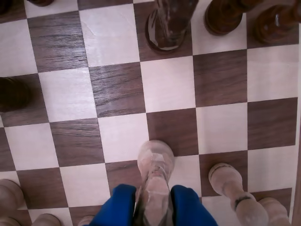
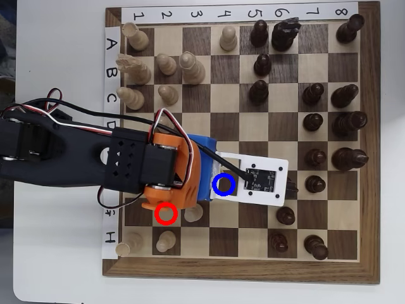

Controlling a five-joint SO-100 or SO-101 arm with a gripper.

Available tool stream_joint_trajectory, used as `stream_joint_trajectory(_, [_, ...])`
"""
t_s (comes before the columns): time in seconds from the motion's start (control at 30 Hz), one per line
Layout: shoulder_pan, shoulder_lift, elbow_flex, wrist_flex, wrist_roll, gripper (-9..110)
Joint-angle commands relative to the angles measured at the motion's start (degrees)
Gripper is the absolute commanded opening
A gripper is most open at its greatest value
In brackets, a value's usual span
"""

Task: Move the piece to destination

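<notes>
Clamping the piece (image 1: 155, 179) between blue pads, the jaws (image 1: 154, 207) stand narrow around its stem in the wrist view, its base over a dark square. Only the overhead view shows the blue ring (image 2: 224, 184) on the chessboard (image 2: 240, 269), beside the arm's orange wrist.

Chessboard (image 2: 364, 266) edges: 1–8, A–H.

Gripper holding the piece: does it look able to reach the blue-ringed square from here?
Probably yes. The gripper is shut on the piece, and in the overhead view the arm already hangs over the blue ring. The squares just ahead in the wrist view look bare; the ring itself doesn't show there.
</notes>
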Motion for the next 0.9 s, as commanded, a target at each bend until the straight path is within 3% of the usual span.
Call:
stream_joint_trajectory(0.0, [1.32, 2.11, -5.19, -3.25, -1.23, 0])
stream_joint_trajectory(0.87, [7.03, -2.20, -12.39, -7.65, -5.27, 0])
